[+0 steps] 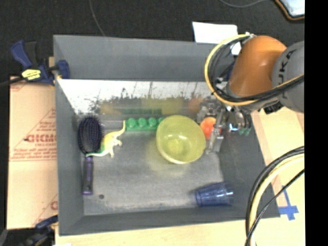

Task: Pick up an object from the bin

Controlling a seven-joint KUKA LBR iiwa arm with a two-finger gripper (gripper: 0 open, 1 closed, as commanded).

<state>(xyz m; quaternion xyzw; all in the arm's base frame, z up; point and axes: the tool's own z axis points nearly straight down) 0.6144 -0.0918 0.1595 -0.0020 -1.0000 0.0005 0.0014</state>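
Note:
My gripper hangs at the right side of the bin, its fingers pointing down just right of a yellow-green bowl. A small orange thing sits right beside the fingers, between them and the bowl's rim; whether it is between the fingers I cannot tell. A dark blue cup lies on its side near the front right corner, well below the gripper.
A green row of round knobs lies by the back wall. A yellow toy dinosaur and a purple-handled hairbrush lie at the left. The arm with its orange cover and cables stands over the bin's right rim.

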